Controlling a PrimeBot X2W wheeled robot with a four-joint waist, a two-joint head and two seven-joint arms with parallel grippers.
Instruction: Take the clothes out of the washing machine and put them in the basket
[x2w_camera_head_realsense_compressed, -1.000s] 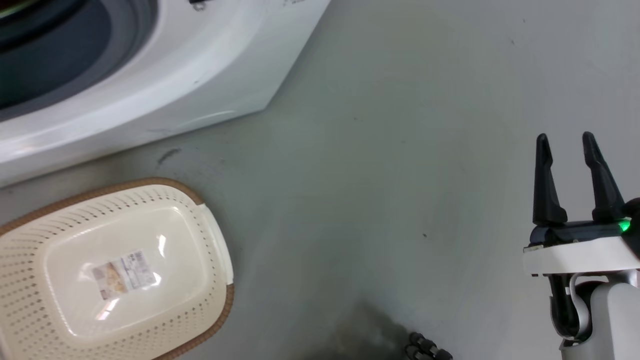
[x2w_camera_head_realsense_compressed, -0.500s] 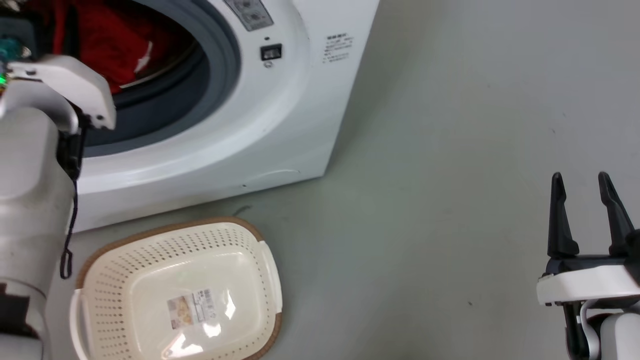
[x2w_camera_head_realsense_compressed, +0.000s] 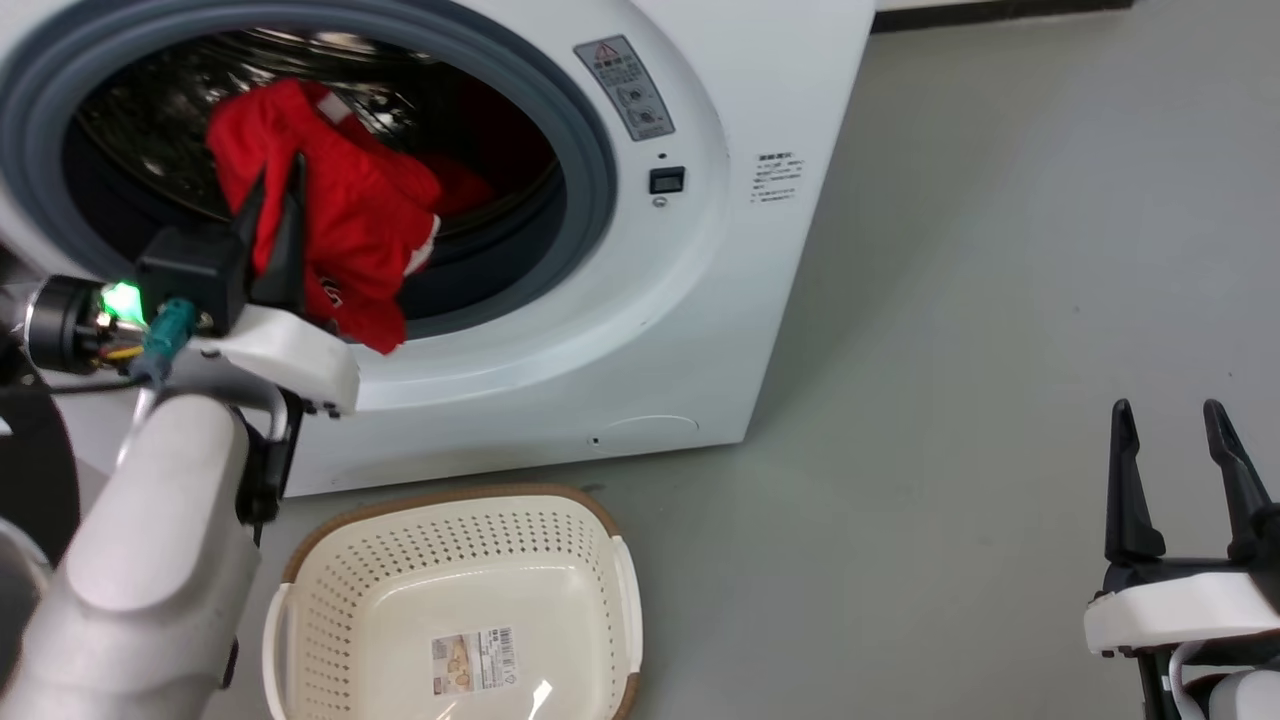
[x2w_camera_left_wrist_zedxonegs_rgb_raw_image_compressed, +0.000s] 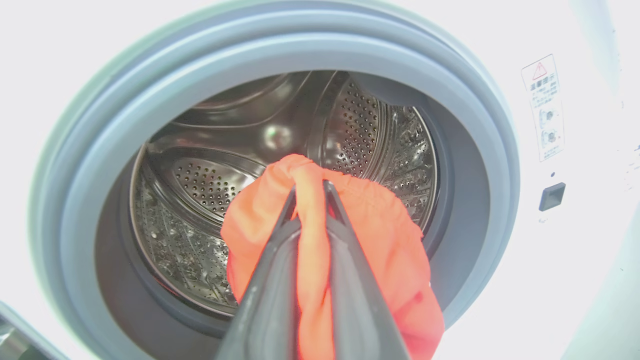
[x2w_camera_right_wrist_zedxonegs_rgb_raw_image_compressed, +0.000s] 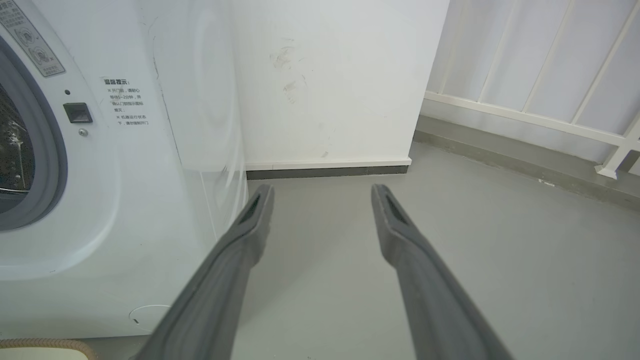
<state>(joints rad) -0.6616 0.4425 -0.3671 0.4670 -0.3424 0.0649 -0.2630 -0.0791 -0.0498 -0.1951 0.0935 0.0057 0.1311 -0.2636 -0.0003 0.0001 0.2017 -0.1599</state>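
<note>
The white washing machine stands with its grey-ringed port open. Red clothes hang from the port's mouth over its lower lip. My left gripper is shut on a fold of that red fabric, just outside the steel drum. More red cloth lies deeper in the drum. The cream basket sits empty on the floor below the port, a label on its bottom. My right gripper stands open over bare floor at the far right.
Grey floor spreads to the right of the machine. In the right wrist view a white wall with a dark skirting stands behind the machine, and a white railing runs along the right.
The head camera has tilted up, bringing the port and clothes into view. My left arm has come into view with red fabric held at the port. The right gripper stays open.
</note>
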